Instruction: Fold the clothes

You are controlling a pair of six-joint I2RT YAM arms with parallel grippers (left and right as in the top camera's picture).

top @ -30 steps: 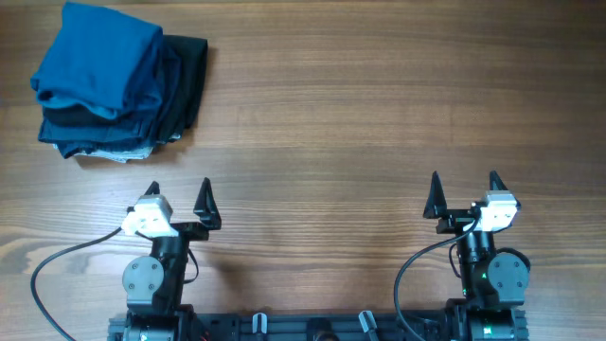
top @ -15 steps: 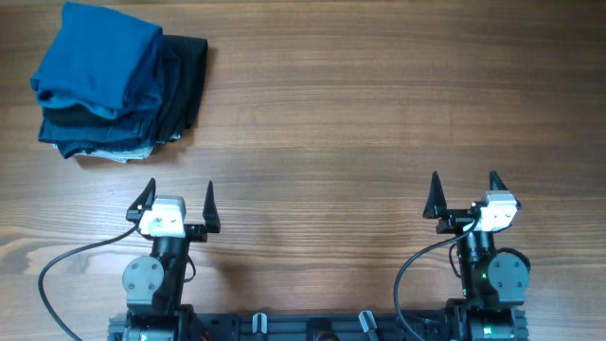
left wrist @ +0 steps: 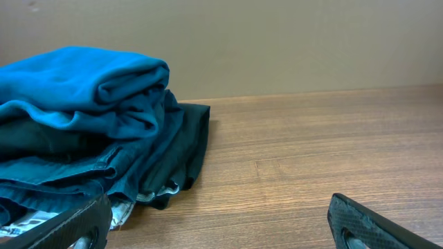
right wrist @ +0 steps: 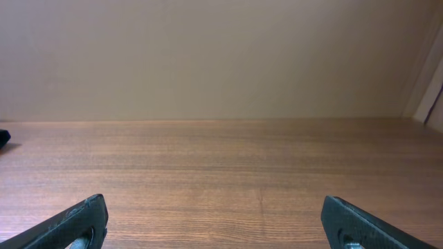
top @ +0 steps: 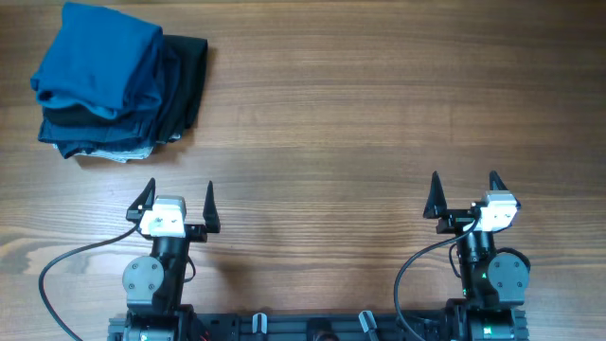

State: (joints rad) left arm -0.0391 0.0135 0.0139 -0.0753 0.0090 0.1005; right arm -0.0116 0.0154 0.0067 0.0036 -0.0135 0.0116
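Note:
The clothes, a bright blue garment (top: pixel 99 57), lie bunched on top of a stack at the table's far left corner. The left wrist view shows that blue garment (left wrist: pixel 76 76) at the left, ahead of the fingers. My left gripper (top: pixel 179 187) rests near the front edge, a good way short of the stack. It is open with only bare wood between its fingers (left wrist: pixel 76 223). My right gripper (top: pixel 464 177) stands at the front right, open and empty. In its own view the right gripper (right wrist: pixel 214 221) faces only wood.
Under the blue garment lie darker folded garments, teal and black (top: pixel 180 85), with a black edge (left wrist: pixel 190 135) spilling right onto the wooden table (top: pixel 360 114). A plain wall (right wrist: pixel 221 55) stands behind the table's far edge.
My left gripper has turned a little and squared up, so that it now points straight up the table. The right arm and the stack have not moved.

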